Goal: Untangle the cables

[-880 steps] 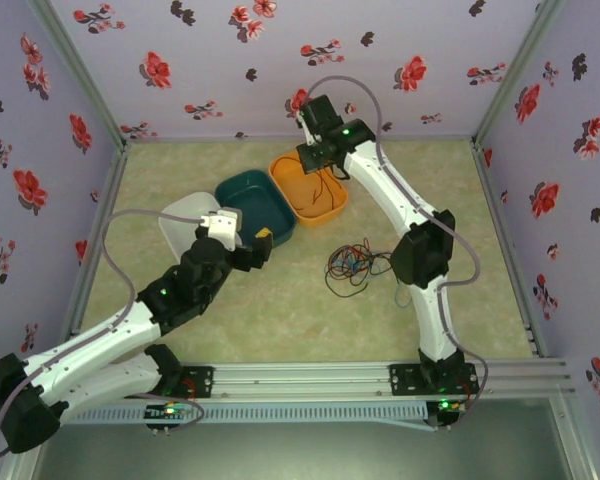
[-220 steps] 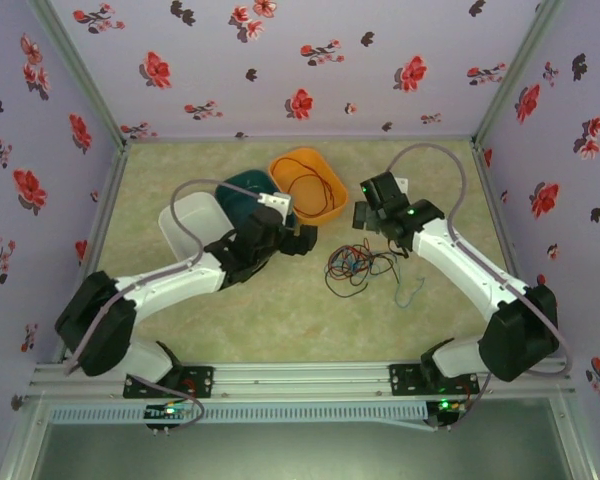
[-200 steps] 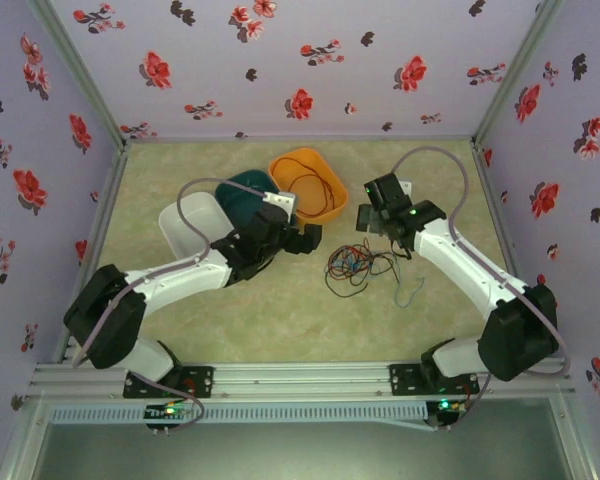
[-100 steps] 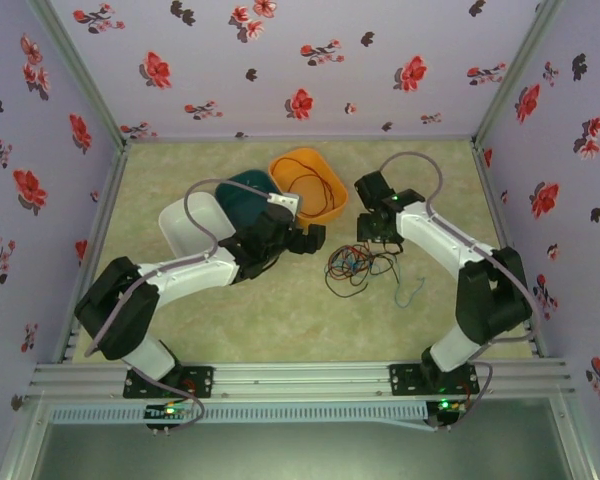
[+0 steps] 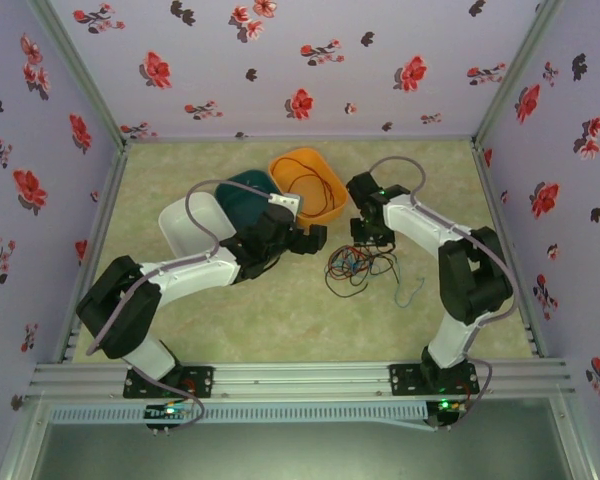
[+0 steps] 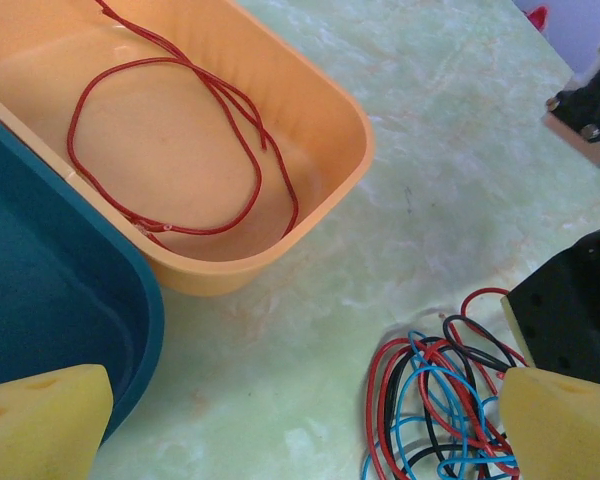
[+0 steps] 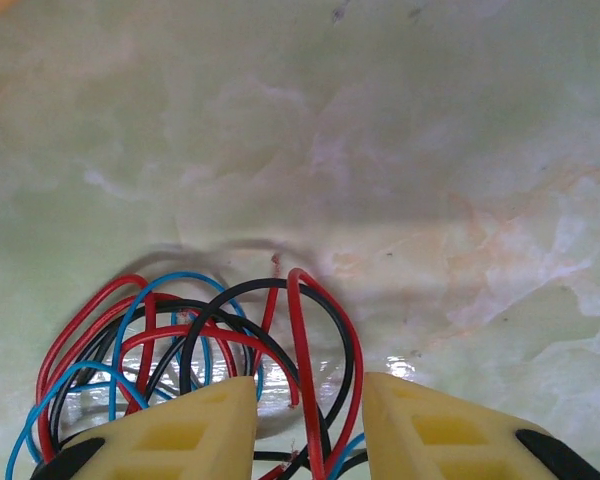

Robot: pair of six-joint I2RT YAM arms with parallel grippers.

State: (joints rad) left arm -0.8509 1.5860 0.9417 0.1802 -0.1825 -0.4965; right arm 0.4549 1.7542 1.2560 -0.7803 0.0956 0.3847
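The tangled cables [image 5: 355, 265], red, black and blue, lie near the middle of the table [image 5: 280, 320], just on the near side of the orange bin [image 5: 280, 165]. A single red cable [image 6: 259, 170] lies looped inside that bin. The right gripper [image 7: 310, 430] sits at the bundle's far edge, its yellow fingers [image 7: 180, 430] a little apart with red and black strands passing between them, not pinched. The left gripper [image 6: 300, 430] hangs released and wide open beside the bundle, toward the left edge.

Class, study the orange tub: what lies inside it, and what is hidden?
One red cable lies looped on the orange tub's floor. The left arm covers the tub's corner beside the teal tub in the top view.
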